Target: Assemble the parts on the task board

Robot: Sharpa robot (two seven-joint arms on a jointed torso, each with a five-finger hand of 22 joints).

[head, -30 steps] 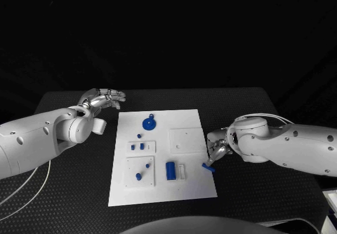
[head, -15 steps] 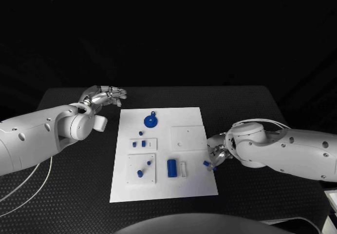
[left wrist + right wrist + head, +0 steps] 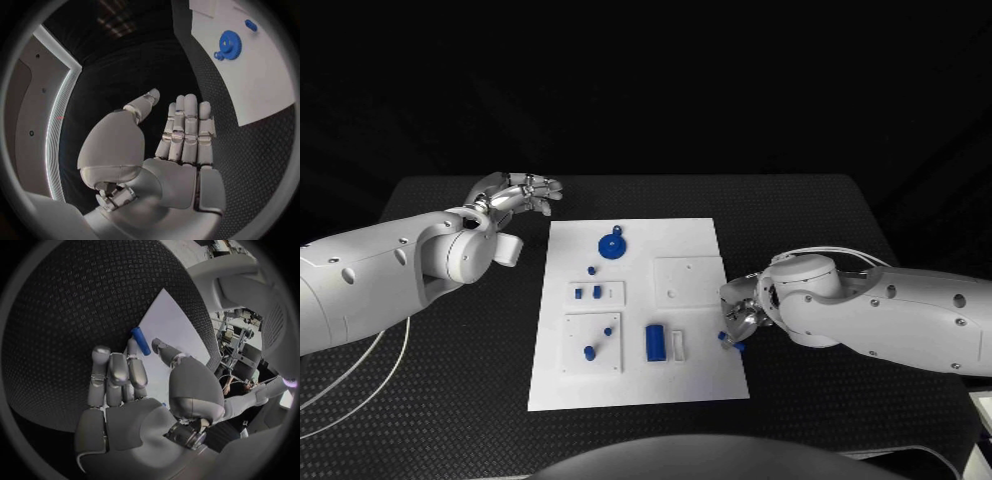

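At the task board's (image 3: 689, 390) right edge, a small blue part (image 3: 734, 342) lies below the right hand (image 3: 744, 320), not yet held; pick-up step judged under way. Closing the fingers on the part is called for next. Left hand (image 3: 516, 195): spread, empty, beyond the board's far-left corner.

Both arms in, hands low over the table.
Left hand (image 3: 516, 193) empty, fingers straight and apart; right hand (image 3: 740, 320) empty, reaching for a small blue part (image 3: 140, 340).
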